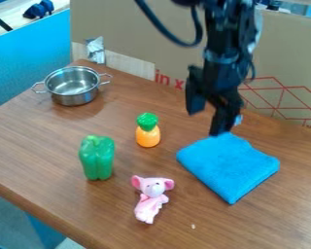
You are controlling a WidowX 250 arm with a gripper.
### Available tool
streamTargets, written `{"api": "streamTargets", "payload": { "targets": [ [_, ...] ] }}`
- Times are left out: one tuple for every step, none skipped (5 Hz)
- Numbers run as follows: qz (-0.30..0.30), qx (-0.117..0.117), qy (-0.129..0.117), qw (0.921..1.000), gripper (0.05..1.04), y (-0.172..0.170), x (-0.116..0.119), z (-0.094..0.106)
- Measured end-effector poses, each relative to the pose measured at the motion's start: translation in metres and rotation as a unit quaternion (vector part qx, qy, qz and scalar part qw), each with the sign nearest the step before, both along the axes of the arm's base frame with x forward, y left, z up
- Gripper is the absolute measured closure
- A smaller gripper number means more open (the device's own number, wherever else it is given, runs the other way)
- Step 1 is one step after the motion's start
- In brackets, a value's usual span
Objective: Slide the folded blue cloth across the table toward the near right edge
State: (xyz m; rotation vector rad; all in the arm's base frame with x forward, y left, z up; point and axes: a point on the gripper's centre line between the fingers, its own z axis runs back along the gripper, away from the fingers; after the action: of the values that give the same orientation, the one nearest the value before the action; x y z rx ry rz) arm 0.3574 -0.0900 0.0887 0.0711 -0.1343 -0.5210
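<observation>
The black gripper [207, 121] hangs over the right half of the table, its two fingers spread apart with nothing visible between them. One fingertip is at the back corner of a folded blue cloth [231, 167]; whether it touches the cloth I cannot tell. Left of the cloth stands an orange toy with a green top [148, 136]. Farther left is a green toy pepper [97, 158], upright. A pink plush toy with big ears [149, 204] lies nearer the front edge.
At the table's back left sits a metal pot [74, 89] with two side handles. Behind the table [35, 146] rises a cardboard panel [135, 36] with red print, and a silver foil-like piece [95, 50] is by its left part. A blue panel [28, 58] borders the left side.
</observation>
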Motion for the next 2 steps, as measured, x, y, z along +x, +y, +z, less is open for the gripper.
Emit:
{"api": "streamTargets", "payload": {
  "targets": [
    [0.010,-0.034,-0.051,0.9981,0.081,-0.0086,0.0010,-0.0273],
    [0.035,-0.038,-0.085,0.9950,0.081,-0.0149,0.0043,-0.0325]
  ]
}}
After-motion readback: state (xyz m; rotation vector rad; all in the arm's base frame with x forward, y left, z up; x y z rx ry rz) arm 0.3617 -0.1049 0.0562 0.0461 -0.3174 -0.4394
